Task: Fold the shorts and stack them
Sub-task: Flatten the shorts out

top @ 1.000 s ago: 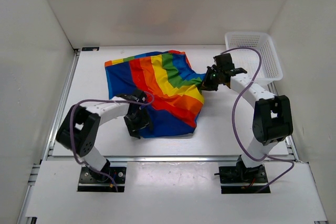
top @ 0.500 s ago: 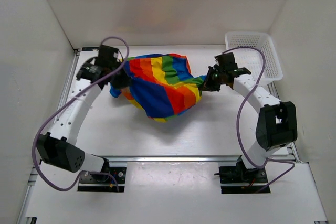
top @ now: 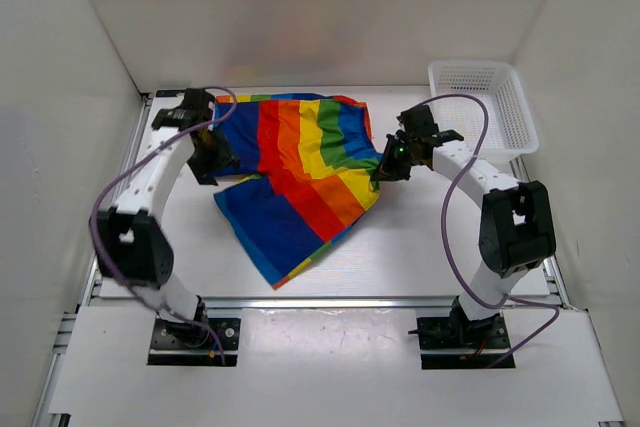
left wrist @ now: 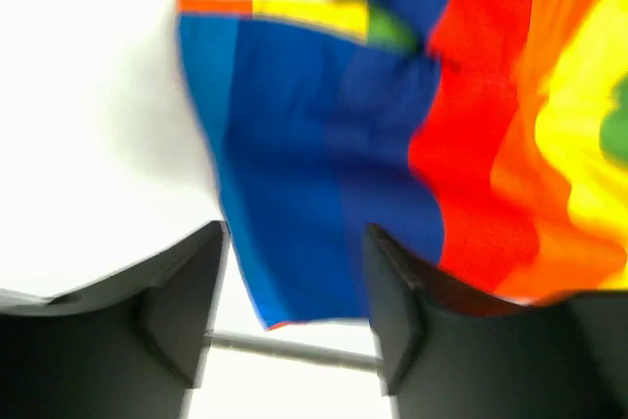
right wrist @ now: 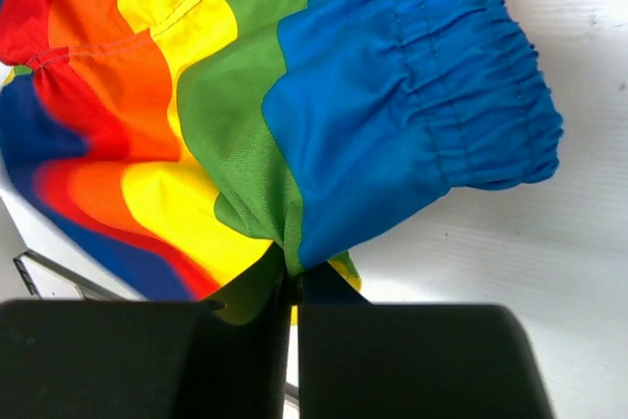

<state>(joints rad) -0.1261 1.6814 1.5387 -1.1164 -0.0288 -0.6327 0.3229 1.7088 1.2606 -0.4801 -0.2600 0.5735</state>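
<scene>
The rainbow-striped shorts [top: 300,172] lie spread across the middle of the table, a blue leg reaching toward the front edge. My left gripper [top: 207,152] is at the cloth's far-left blue corner. In the left wrist view its fingers [left wrist: 186,301] stand apart, with the blue hem [left wrist: 294,213] lying loose beyond them and not pinched. My right gripper [top: 384,168] is at the shorts' right edge. Its jaws are pressed together on a pinch of green and blue fabric [right wrist: 294,242] beside the gathered blue waistband [right wrist: 461,76].
A white plastic mesh basket [top: 484,107] stands at the back right corner, behind the right arm. White walls enclose the table on three sides. A metal rail [top: 330,301] runs along the front edge. Purple cables loop off both arms.
The left arm carried the cloth's corner from the front to the far left and has let it go, its jaws now open. The shorts have spread flatter. The right gripper kept its pinch.
</scene>
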